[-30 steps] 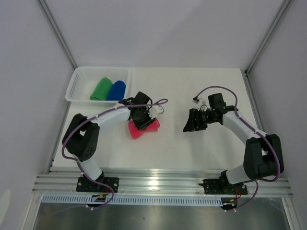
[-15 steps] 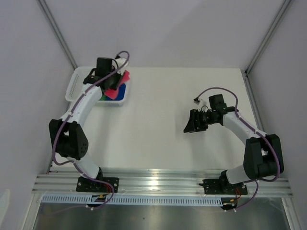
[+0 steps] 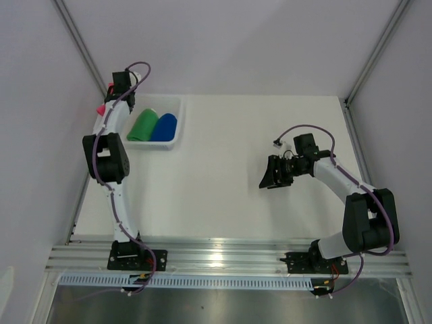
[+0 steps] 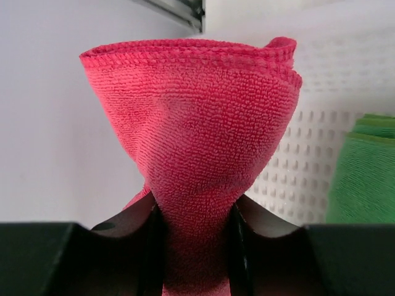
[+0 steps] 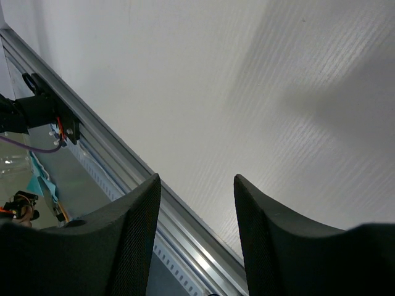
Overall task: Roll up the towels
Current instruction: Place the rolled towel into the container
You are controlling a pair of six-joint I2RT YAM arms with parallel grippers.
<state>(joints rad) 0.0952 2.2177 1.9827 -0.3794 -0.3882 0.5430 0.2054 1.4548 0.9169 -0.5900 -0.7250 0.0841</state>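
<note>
**Status: left end effector [image 4: 194, 213] holding pink-red towel [image 4: 191, 123] at the white mesh basket [image 4: 296, 166]**

Your left end effector is partly closed and clamped on the pink-red towel. The cloth is pinched between the jaws and flares out past the fingertips in a loose cone. It sits at the basket's far-left end, next to the side wall. You can't tell whether the towel touches the basket. The green towel [image 3: 143, 125] and blue towel [image 3: 164, 127] lie rolled inside the basket, side by side and touching. Your right end effector [image 5: 196, 185] has its jaws partly open and holds nothing. It hovers over the bare surface [image 3: 216, 182] on the right, well apart from the basket.
</note>
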